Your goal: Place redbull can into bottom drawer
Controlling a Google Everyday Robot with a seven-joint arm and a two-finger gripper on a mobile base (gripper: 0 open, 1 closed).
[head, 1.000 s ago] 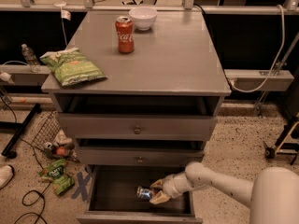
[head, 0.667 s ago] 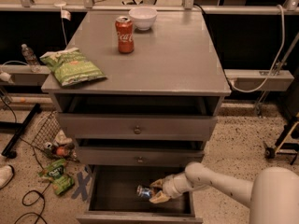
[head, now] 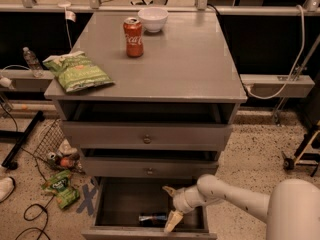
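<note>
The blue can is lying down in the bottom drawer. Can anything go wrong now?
Two things might. The redbull can lies on its side in the bottom drawer, right beside the open gripper, so a finger could nudge it and make it roll when the arm pulls out. Also, the gripper sits low in that drawer, just below the partly open middle drawer; lifting straight up might bump that drawer's front.
</note>
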